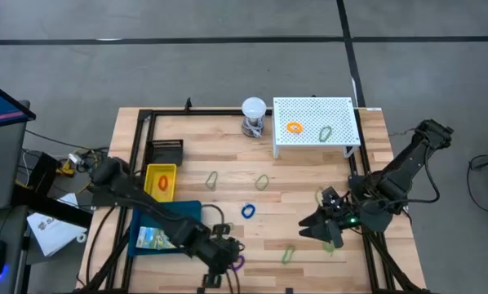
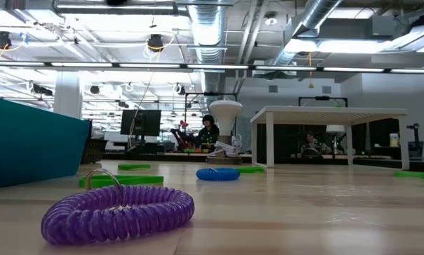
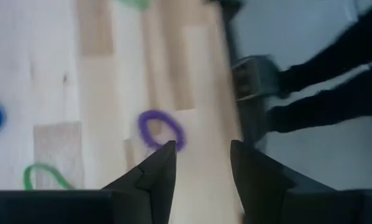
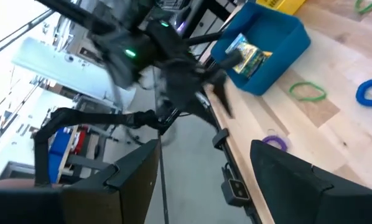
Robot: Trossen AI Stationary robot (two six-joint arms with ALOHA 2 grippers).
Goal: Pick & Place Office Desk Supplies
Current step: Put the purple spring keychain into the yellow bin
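Note:
My left gripper [image 1: 226,255] [image 3: 201,168] is open and hovers near the table's near edge, just beside a purple coiled loop [image 1: 239,262] [image 3: 160,129] [image 2: 118,212] that lies flat on the wood. My right gripper [image 1: 315,226] [image 4: 201,171] is open above the table's near right part, holding nothing. A blue loop [image 1: 248,211] [image 2: 218,173] and several green loops [image 1: 287,255] lie flat on the table. The blue tray [image 1: 181,214] [image 4: 279,25] holds a printed packet [image 1: 153,237] [image 4: 248,55]. An orange loop [image 1: 163,180] lies in the yellow bin [image 1: 160,170].
The black mesh basket [image 1: 166,152] stands behind the yellow bin. A white perforated stand [image 1: 315,110] at the far edge carries an orange loop [image 1: 294,127] and a green loop [image 1: 326,132]; a white ball-topped object [image 1: 254,115] is beside it. People show in the room beyond.

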